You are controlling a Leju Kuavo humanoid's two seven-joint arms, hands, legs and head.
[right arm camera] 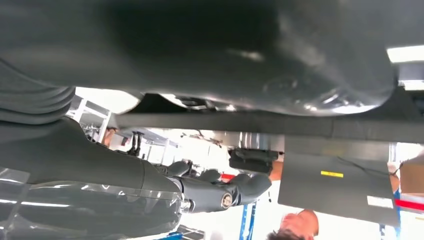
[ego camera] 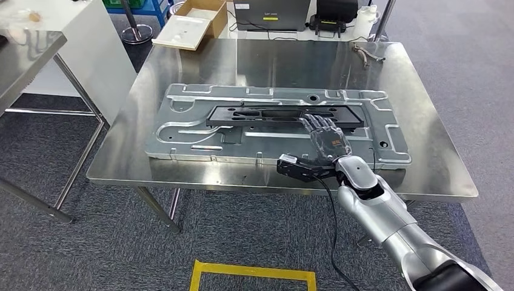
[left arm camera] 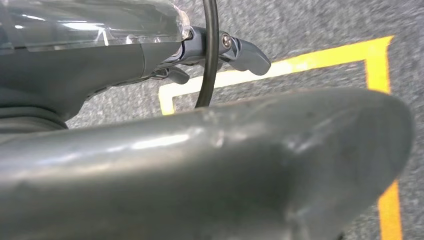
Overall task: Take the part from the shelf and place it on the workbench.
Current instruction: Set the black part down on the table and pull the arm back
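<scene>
One long black slotted metal part (ego camera: 285, 114) is seen lying on the large grey stamped panel (ego camera: 182, 97) on the steel workbench (ego camera: 424, 170) — already placed, judging by this. Fingers of the right hand (ego camera: 327, 138) are spread flat on its end; withdrawal could drag it askew. Whether the left hand's (left arm camera: 245, 52) fingers are apart cannot be told. No writing is legible.

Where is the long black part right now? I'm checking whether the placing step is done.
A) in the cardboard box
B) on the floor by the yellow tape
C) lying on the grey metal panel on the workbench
C: the long black part lies flat on the grey metal panel on the workbench, with the right hand at its right end.
</scene>
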